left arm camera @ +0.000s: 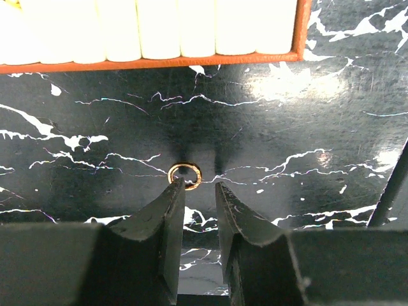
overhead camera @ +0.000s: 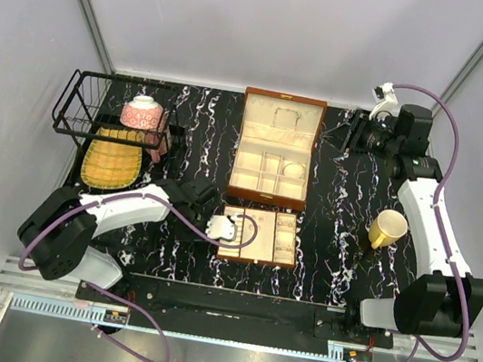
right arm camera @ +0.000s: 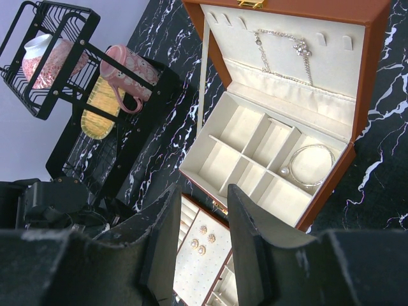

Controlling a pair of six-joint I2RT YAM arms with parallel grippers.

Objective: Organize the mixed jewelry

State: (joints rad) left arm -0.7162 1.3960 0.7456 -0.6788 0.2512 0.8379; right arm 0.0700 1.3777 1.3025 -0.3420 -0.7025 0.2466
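Note:
A small gold ring [left arm camera: 185, 174] lies flat on the black marble just outside the tray insert [left arm camera: 153, 64]. My left gripper [left arm camera: 199, 185] is low over it and open, with its left fingertip [left arm camera: 173, 191] at the ring's near edge; nothing is pinched between the jaws. From above, the left gripper [overhead camera: 215, 229] sits at the tray insert's [overhead camera: 282, 243] left edge. My right gripper [right arm camera: 203, 191] hangs open and empty, high up to the right of the brown box [right arm camera: 331, 185]. A bangle [right arm camera: 310, 164] lies in one compartment, a chain [right arm camera: 280, 48] hangs in the lid, and small earrings [right arm camera: 203, 239] sit on the tray.
The open brown box [overhead camera: 249, 145] stands mid-table behind the tray. A yellow cup [overhead camera: 387, 229] stands at the right. On the left are a black wire rack [overhead camera: 97, 108] holding a patterned bowl [overhead camera: 142, 112], a pink mug [right arm camera: 127, 67] and a bamboo mat [overhead camera: 111, 165].

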